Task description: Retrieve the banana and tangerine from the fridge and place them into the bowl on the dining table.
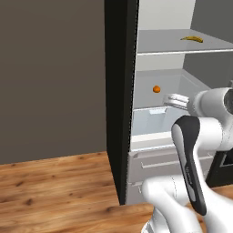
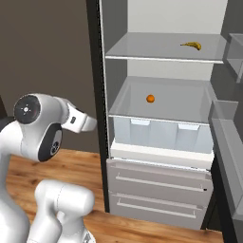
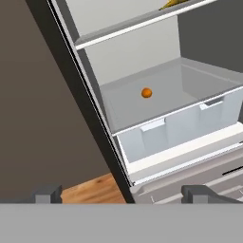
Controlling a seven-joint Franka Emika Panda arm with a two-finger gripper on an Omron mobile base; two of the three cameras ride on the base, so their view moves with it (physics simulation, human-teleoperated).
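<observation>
The fridge (image 1: pixel 120 91) (image 2: pixel 99 71) (image 3: pixel 71 71) stands open. On its upper shelf, towards the right, lies the yellow banana (image 1: pixel 192 39) (image 2: pixel 191 45); the hand view catches just its end (image 3: pixel 173 4) at the top edge. The small orange tangerine (image 1: pixel 156 89) (image 2: pixel 150 98) (image 3: pixel 146 93) sits alone on the shelf below. My gripper (image 3: pixel 122 194) is open and holds nothing. It hangs in front of the fridge, short of the shelves, at about the tangerine's height (image 1: pixel 175 99) (image 2: pixel 89 124). The bowl and the dining table are out of view.
A clear bin (image 2: pixel 161 133) sits under the tangerine's shelf, with two grey drawers (image 2: pixel 159 182) below it. The open fridge door with its bins (image 2: pixel 232 118) stands at the right. A dark wall (image 1: pixel 50 68) and wooden floor (image 1: pixel 54 182) lie left of the fridge.
</observation>
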